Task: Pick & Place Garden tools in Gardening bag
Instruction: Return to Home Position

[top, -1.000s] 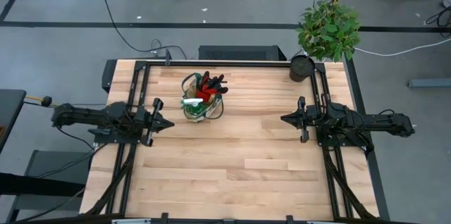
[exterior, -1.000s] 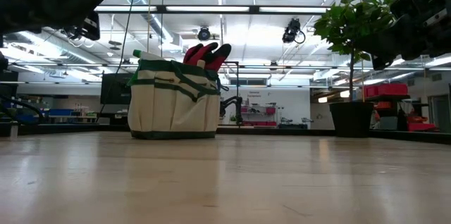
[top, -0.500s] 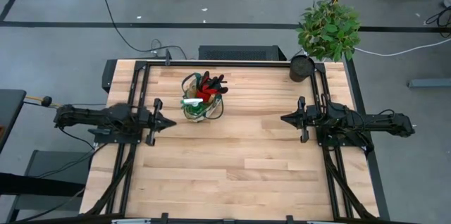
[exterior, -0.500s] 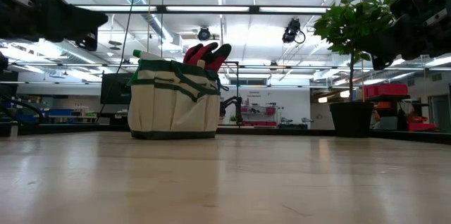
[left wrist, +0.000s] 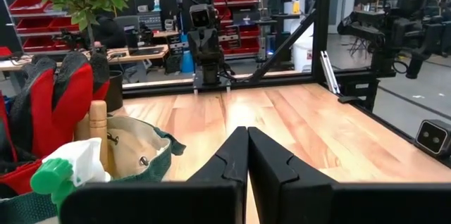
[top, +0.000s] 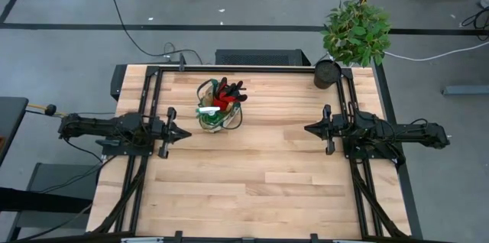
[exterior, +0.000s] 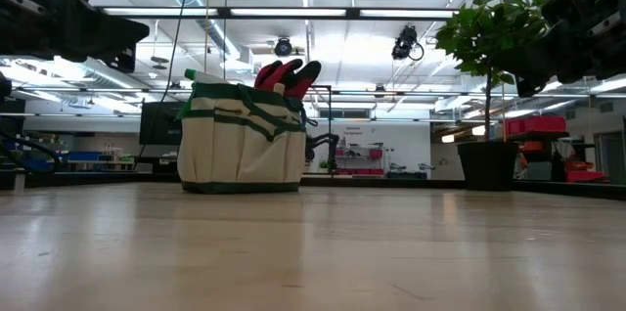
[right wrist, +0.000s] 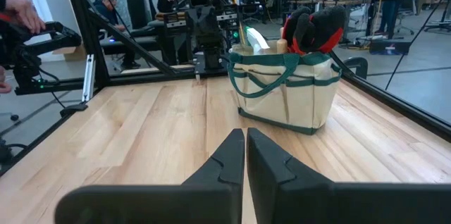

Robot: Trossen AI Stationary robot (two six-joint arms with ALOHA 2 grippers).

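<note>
The tan gardening bag (top: 218, 107) stands upright on its base at the far left-centre of the wooden table. It also shows in the low view (exterior: 240, 145). A red-and-black glove (left wrist: 56, 104), a green-capped spray bottle (left wrist: 67, 171) and a wooden handle (left wrist: 99, 129) stick out of its top. My left gripper (top: 186, 132) is shut and points level toward the table's right edge, just left of and nearer than the bag. Across the table, my right gripper (top: 306, 128) is shut, level and faces left. Neither touches anything.
A leafy potted plant (top: 355, 29) and its dark pot (top: 327, 73) stand at the far right corner. Black frame rails (top: 153, 98) run along the table's left, right and far sides. Bare wood (top: 252, 174) fills the middle and near half.
My left gripper has tipped down to level and stays shut beside the bag. The bag and its tools have not moved.
</note>
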